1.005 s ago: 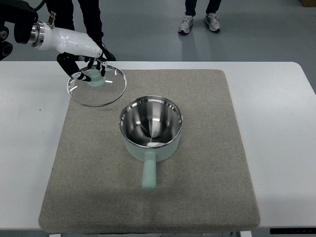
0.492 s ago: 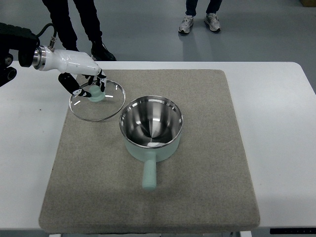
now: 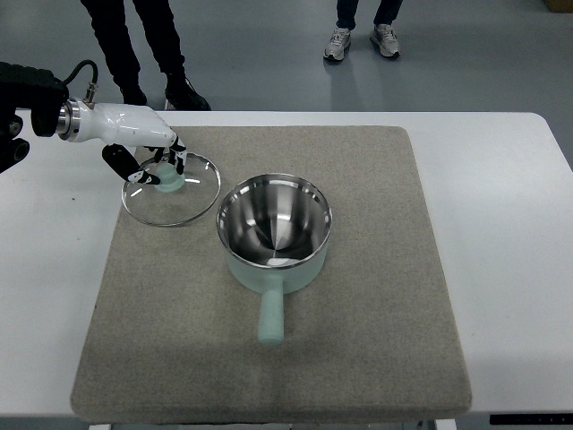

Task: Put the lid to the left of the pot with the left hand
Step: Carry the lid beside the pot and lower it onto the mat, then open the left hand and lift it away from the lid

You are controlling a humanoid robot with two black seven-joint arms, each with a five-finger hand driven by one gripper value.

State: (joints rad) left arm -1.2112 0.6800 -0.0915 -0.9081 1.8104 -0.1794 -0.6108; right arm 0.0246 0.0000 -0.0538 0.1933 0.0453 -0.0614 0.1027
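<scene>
A glass lid (image 3: pixel 171 190) with a metal rim and pale green knob is held just above the left edge of the grey mat, just left of the pot. My left hand (image 3: pixel 152 163) comes in from the upper left, its fingers curled around the knob. The steel pot (image 3: pixel 274 227) with mint green outside stands mid-mat, uncovered, its handle (image 3: pixel 269 315) pointing toward the front edge. The lid's rim is close to the pot's rim, with a narrow gap between them. The right arm is out of sight.
The grey mat (image 3: pixel 376 296) covers most of the white table (image 3: pixel 501 233). Two people's legs and shoes (image 3: pixel 363 40) stand on the floor beyond the table's far edge.
The left hand has carried the lid down and slightly toward the front, from the mat's far left corner to a spot beside the pot.
</scene>
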